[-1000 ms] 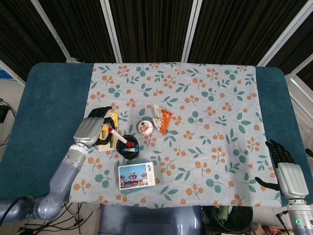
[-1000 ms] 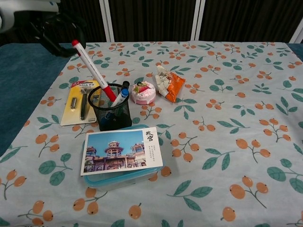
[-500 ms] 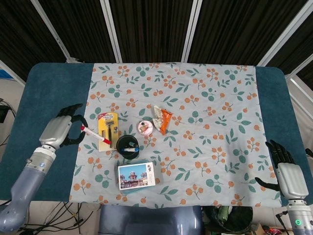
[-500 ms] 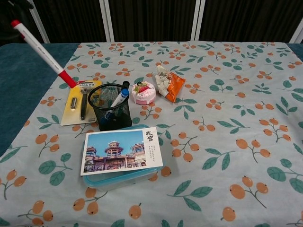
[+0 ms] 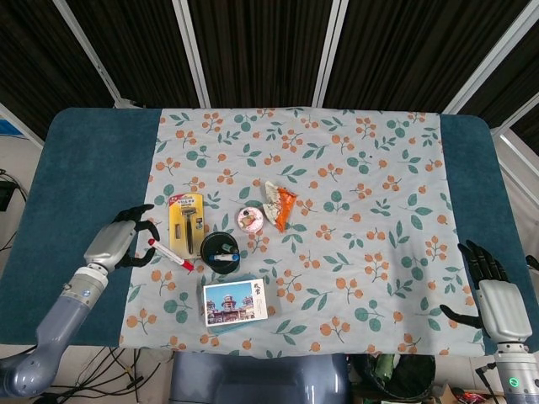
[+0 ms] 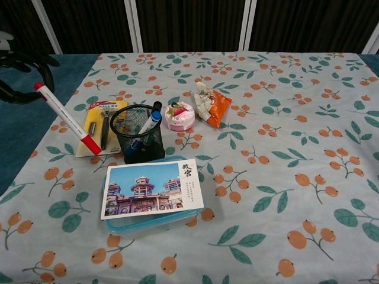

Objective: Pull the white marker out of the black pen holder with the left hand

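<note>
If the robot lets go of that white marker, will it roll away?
Probably a little. The white marker looks round and smooth, so it may roll on the flat cloth. It seems stiff and light: the left hand holds one end and it stays straight.

we see the white marker [image 6: 66, 119] with red ends tilted, clear of the black mesh pen holder [image 6: 138, 134], which stands upright beside it, another pen inside.
</note>
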Motion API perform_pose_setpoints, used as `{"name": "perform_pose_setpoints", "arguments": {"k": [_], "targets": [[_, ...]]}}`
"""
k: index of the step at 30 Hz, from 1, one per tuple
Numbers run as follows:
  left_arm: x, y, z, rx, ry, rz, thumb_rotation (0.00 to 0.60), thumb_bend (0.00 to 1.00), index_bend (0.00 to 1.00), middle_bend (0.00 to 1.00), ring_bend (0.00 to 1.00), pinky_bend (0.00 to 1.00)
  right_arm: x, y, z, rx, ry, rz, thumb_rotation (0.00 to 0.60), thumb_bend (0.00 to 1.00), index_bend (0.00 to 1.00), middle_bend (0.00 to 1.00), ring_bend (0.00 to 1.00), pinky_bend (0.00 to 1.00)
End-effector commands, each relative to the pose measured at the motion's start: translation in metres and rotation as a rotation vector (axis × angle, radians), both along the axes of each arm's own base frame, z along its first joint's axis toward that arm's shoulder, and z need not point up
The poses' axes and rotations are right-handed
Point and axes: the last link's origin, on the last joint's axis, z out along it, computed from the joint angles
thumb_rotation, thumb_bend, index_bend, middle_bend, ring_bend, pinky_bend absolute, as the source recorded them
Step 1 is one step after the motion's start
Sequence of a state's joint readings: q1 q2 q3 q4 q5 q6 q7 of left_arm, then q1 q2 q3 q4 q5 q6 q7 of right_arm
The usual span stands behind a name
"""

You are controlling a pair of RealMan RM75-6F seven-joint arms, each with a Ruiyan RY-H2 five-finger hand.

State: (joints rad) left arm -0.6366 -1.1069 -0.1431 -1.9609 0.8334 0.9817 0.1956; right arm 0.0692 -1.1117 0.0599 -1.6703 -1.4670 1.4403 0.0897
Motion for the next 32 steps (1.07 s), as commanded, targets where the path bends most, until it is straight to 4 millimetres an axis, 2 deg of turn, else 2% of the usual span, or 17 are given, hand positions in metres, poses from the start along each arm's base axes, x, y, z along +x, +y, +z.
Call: {"name": "perform_pose_setpoints", "arguments": {"k": [1, 3, 6, 13, 18, 24, 29, 32], "targets": [[0.001, 0.001, -0.003, 0.009, 0.011, -0.010, 0.600, 0.33, 0.48, 0.04, 0.00, 0.00, 0.000, 0.000, 0.000, 0.001, -0.001, -0.001, 0.600, 0.13, 0.00, 0.00, 0.00, 0.13], [0.000, 0.001, -0.002, 0.019, 0.014, -0.009, 0.600, 0.27, 0.41, 0.02, 0.00, 0.00, 0.000, 0.000, 0.001, 0.001, -0.002, -0.002, 0.600, 0.13, 0.00, 0.00, 0.00, 0.13], [-0.003, 0.001, 0.001, 0.037, 0.018, -0.006, 0.600, 0.23, 0.33, 0.00, 0.00, 0.00, -0.001, 0.000, 0.001, 0.002, -0.002, -0.003, 0.600, 0.13, 0.00, 0.00, 0.00, 0.13], [-0.019, -0.008, 0.015, 0.097, 0.022, -0.009, 0.600, 0.22, 0.19, 0.00, 0.00, 0.00, 0.000, 0.000, 0.000, 0.004, 0.003, 0.001, 0.600, 0.13, 0.00, 0.00, 0.00, 0.13], [-0.039, -0.026, 0.027, 0.161, 0.082, -0.075, 0.600, 0.19, 0.03, 0.00, 0.00, 0.00, -0.001, 0.000, 0.000, 0.005, 0.006, -0.003, 0.600, 0.13, 0.00, 0.00, 0.00, 0.13], [-0.072, -0.060, 0.040, 0.233, 0.201, -0.161, 0.600, 0.08, 0.00, 0.00, 0.00, 0.00, -0.001, 0.000, 0.000, 0.004, 0.009, -0.002, 0.600, 0.13, 0.00, 0.00, 0.00, 0.13], [-0.096, -0.087, 0.048, 0.315, 0.237, -0.185, 0.600, 0.06, 0.00, 0.00, 0.00, 0.00, 0.000, 0.000, 0.000, 0.004, 0.010, 0.004, 0.600, 0.13, 0.00, 0.00, 0.00, 0.13], [-0.103, -0.098, 0.050, 0.325, 0.227, -0.167, 0.600, 0.06, 0.00, 0.00, 0.00, 0.00, 0.000, 0.000, 0.000, 0.003, 0.010, 0.009, 0.600, 0.13, 0.00, 0.00, 0.00, 0.13]]}}
